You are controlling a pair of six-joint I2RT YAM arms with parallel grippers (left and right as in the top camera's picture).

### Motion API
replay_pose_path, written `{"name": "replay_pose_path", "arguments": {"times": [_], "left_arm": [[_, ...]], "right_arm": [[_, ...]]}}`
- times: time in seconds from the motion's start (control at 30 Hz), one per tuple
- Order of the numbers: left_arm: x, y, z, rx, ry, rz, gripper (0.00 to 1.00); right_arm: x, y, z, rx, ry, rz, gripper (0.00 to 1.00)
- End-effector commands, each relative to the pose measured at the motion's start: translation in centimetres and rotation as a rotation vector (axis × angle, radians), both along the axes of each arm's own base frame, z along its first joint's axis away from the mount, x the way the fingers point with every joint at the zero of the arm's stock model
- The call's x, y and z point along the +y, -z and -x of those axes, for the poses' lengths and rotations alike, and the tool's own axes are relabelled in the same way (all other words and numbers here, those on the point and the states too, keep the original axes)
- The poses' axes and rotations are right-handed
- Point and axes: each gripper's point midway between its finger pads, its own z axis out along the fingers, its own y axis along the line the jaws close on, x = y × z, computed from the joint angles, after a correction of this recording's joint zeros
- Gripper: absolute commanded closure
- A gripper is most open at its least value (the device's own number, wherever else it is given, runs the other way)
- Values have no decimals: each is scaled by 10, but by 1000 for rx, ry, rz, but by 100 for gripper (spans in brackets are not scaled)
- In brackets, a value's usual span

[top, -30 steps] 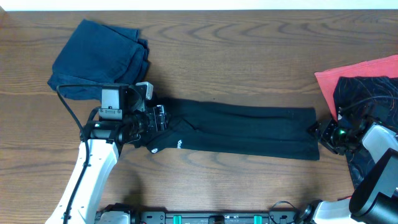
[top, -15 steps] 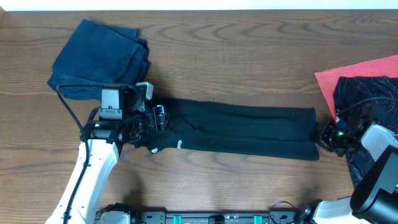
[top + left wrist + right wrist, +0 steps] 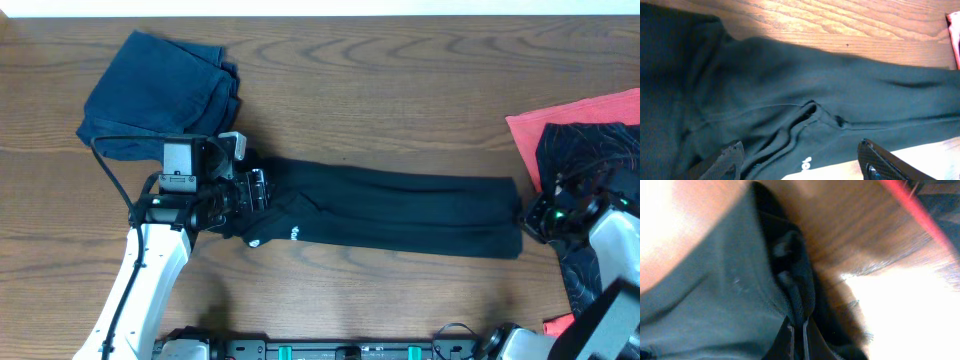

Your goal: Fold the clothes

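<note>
Black T-shirt [image 3: 400, 210] lies on the wooden table [image 3: 400, 90] as a long, narrow band, folded lengthwise and running left to right across the middle, slanting a little lower toward the right. I have an arm at each end of it. The left gripper [image 3: 257, 188] sits over the left end, just above the small white logo [image 3: 295, 232] printed near the front edge. From the left wrist camera I see its two fingers [image 3: 727, 161] spread wide apart, one at each lower corner of the view, with the shirt's seams, creases and the logo [image 3: 806, 162] lying in the gap between them; nothing is pinched there. The right gripper [image 3: 530, 214] is at the shirt's right end, touching the short edge. The right wrist picture is blurred, but the shirt [image 3: 715, 295] runs down to a bunched dark edge that disappears between the jaws at the bottom of the view, and they look pressed together on that hem. Behind the left arm, in the far left corner, a blue garment [image 3: 155, 95] rests as a folded pile, its near corner just beside the shirt's left end. At the right edge a red cloth [image 3: 565, 122] is spread flat with a dark garment [image 3: 600, 150] heaped on top of it, just behind the right gripper.
</note>
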Motion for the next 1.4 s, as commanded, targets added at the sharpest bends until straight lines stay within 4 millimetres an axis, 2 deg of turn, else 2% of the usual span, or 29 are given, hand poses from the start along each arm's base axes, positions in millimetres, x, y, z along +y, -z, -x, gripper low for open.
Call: {"name": "replay_pose_path", "arguments": {"times": [0.0,0.17,0.3,0.4,0.53,0.7,0.73,0.77,0.8,0.83,0.87,0.97,1.03,1.1,1.2,1.3,1.37], "left_arm": [[0,-7,-4,-17,1,5,25],[0,-7,-4,-19,2,5,25],[0,-7,-5,-22,4,4,25],[0,-7,-4,-22,4,4,25],[0,-7,-4,-21,4,4,25],[0,-7,-4,-22,4,4,25],[0,-7,-5,-22,4,4,25],[0,-8,-5,-23,4,4,25],[0,-8,-5,-25,4,5,25],[0,-8,-5,-26,4,5,25],[0,-8,-5,-27,4,5,25],[0,-8,-5,-26,4,5,25],[0,-8,-5,-25,4,5,25],[0,-8,-5,-23,4,4,24],[0,-7,-5,-22,4,4,24],[0,-7,-5,-23,4,4,24],[0,-8,-5,-24,4,4,24]], "right_arm": [[-8,-24,-8,-64,20,63,99],[15,-39,-13,-106,-46,75,99],[45,-40,-18,-106,-138,70,99],[55,-37,-22,-86,-159,134,99],[45,-32,-18,-33,-103,215,99],[17,-32,-12,-13,-10,241,99],[12,-31,-11,-10,5,242,89],[8,-31,-9,-6,17,242,62],[5,-31,-8,-4,17,246,46],[2,-30,-8,-2,22,248,34],[0,-29,-7,-1,31,248,31],[-8,-24,-11,-12,55,233,33],[-5,-18,-15,-25,29,166,33],[-4,-8,-16,-33,10,86,34],[-15,10,-14,-13,50,15,36],[-7,23,-15,-48,0,-125,39],[-4,38,-12,-18,-13,-156,38]]}}
